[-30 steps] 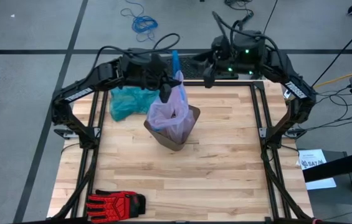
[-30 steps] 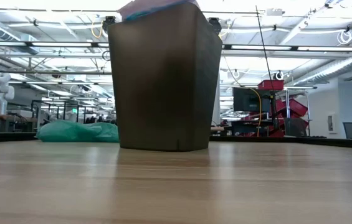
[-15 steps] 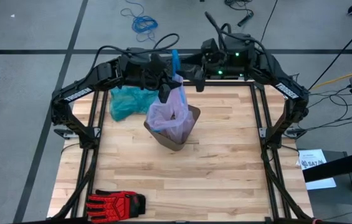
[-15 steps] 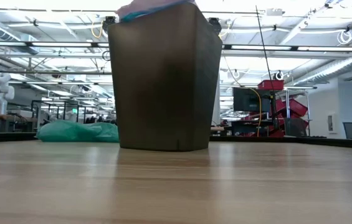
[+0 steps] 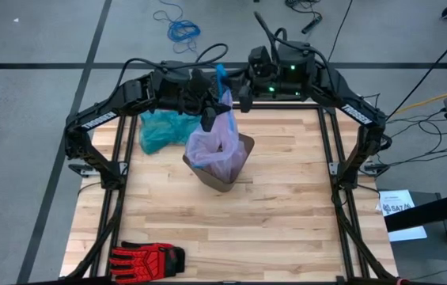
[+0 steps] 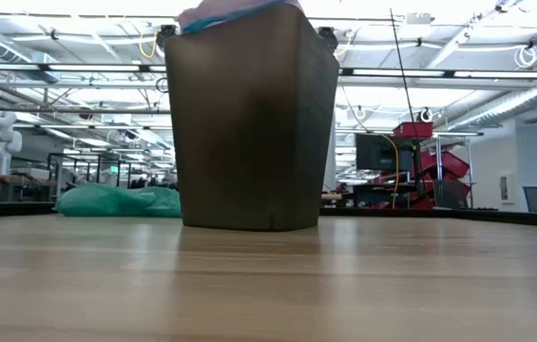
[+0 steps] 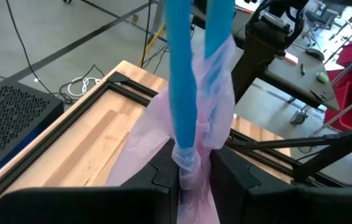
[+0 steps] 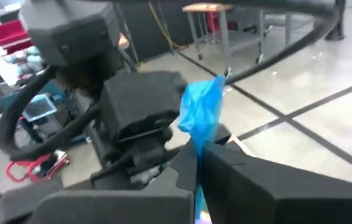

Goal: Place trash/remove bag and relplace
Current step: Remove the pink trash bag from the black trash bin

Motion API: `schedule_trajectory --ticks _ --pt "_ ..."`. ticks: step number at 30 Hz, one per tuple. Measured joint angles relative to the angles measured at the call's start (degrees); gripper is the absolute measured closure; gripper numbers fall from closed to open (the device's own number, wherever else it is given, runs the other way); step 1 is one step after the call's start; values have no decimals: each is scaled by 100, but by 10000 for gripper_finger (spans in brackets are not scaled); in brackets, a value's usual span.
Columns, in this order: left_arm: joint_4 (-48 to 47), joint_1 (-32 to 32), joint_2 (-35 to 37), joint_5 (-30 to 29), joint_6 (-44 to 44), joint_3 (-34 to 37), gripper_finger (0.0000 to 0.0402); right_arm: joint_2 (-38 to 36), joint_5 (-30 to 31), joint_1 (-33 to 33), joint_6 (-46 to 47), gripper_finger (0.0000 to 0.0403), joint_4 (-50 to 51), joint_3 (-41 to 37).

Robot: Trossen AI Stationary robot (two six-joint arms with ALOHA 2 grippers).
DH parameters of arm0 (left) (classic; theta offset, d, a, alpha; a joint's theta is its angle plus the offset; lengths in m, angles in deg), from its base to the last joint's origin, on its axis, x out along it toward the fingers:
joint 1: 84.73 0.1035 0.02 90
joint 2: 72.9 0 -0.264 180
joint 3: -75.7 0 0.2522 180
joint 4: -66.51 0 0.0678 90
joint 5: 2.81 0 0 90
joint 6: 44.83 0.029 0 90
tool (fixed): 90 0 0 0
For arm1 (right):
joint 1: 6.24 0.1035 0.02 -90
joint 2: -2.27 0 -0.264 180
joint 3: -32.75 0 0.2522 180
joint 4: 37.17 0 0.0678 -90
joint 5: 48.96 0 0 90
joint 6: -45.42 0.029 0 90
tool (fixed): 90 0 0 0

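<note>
A brown bin (image 5: 227,176) stands in the middle of the table. The pale pink bag (image 5: 214,146) sits in it and bulges above the rim. Its top is gathered into a neck, and the blue drawstrings (image 5: 221,77) rise from there. My left gripper (image 5: 210,120) is shut on that neck, above the bin's far side. My right gripper (image 5: 240,98) comes in from the right and is shut on a drawstring. The low view shows the bin's wall (image 6: 249,123) and a sliver of bag at its rim. My left gripper pinches the bag's gathered neck (image 7: 191,163) between its two fingers, just below where the blue drawstrings (image 7: 182,74) come out. The fingers reach in from the table's left, slanting a little downward. The bag's body hangs below them, inside the bin. My right gripper pinches a blue drawstring (image 8: 200,118) between its two fingers, above my left gripper's hold. It comes in roughly level from the table's right. The string stands up out of the fingers; its lower stretch is hidden behind them.
A crumpled teal-green bag (image 5: 164,128) lies on the table's far left, beside the bin, and also shows in the low view (image 6: 116,199). A red and black glove (image 5: 148,257) lies at the near left corner. The near half of the tabletop (image 5: 286,229) is bare wood.
My right gripper has moved toward the table's left, from just right of the blue drawstrings up to them above my left gripper. The bag, the bin and my left gripper have stayed where they were.
</note>
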Motion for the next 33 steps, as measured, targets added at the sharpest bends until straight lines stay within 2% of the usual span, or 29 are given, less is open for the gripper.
schedule_trajectory --ticks 13,27,30,33 --pt "-91 -111 0 -2 24 -2 329 -35 229 -1 -117 403 -451 0" --pt "-489 -173 -24 -4 24 -7 329 -107 353 -1 -211 401 -482 2" --pt "-411 -170 -24 -2 24 -7 329 -197 325 -1 -525 385 -320 2" --pt "-341 -170 10 -4 25 -7 329 -363 331 3 -684 346 -103 2"
